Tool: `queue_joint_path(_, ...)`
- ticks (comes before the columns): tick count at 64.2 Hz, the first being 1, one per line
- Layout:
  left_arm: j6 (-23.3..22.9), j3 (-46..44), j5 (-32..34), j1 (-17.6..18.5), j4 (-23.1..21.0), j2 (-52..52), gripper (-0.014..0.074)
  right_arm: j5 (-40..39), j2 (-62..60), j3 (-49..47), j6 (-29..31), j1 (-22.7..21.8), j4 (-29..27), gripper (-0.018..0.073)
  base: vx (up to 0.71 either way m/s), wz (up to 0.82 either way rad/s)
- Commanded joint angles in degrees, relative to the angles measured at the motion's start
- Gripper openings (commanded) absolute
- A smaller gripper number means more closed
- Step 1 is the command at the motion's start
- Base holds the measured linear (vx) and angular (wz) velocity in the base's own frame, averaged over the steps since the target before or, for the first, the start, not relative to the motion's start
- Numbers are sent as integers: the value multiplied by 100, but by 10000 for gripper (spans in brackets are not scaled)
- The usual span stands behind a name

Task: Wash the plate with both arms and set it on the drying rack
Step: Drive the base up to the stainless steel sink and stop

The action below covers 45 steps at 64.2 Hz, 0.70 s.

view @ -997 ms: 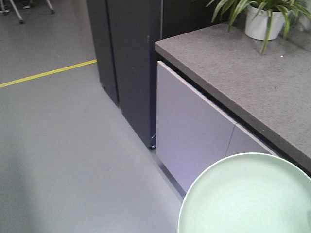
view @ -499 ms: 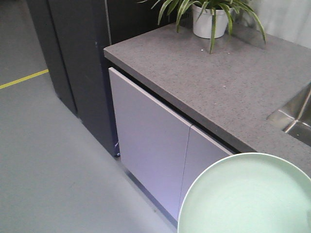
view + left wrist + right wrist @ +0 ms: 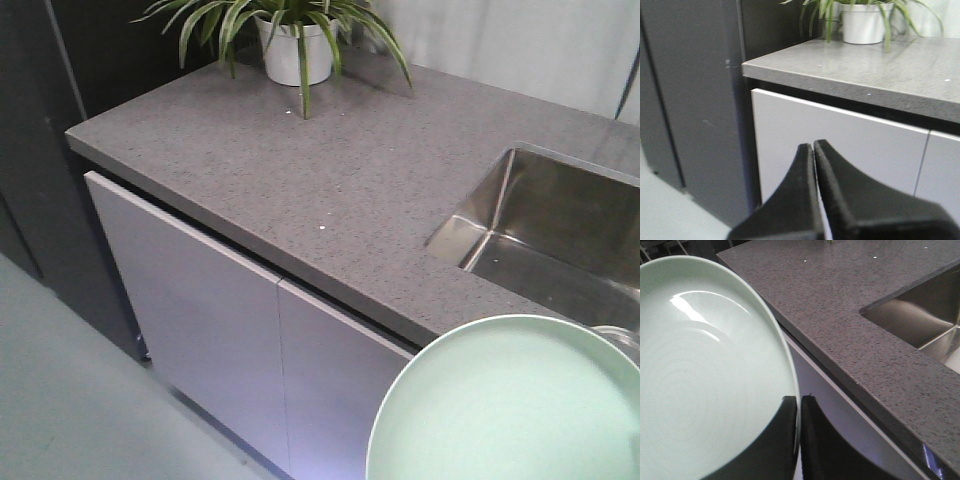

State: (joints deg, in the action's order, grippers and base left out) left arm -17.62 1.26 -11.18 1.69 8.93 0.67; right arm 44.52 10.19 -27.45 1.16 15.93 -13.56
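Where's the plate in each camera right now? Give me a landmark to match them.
Front-facing: plate in the lower right corner, cut off by the frame.
Left wrist: not in it; only the shut left gripper.
Right wrist: fills the left half, rim clamped by the right gripper.
Shared landmark: the grey countertop edge over pale cabinet doors.

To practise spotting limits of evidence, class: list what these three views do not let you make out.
Front view: the plate is cut by the bottom and right edges and covers part of the sink.
The drying rack: in no view.
Right wrist view: the plate hides whatever lies behind it; the right tool runs off the bottom edge.
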Motion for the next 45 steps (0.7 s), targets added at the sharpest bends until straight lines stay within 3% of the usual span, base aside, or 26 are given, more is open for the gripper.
queue_joint_path(1, -30, -148, 397, 49, 13, 71, -6, -454, 59, -151, 15, -16, -63, -1, 11, -43)
queue_joint_path(45, -30, -148, 397, 49, 13, 71, -6, -454, 59, -151, 15, -16, -63, -1, 10, -42)
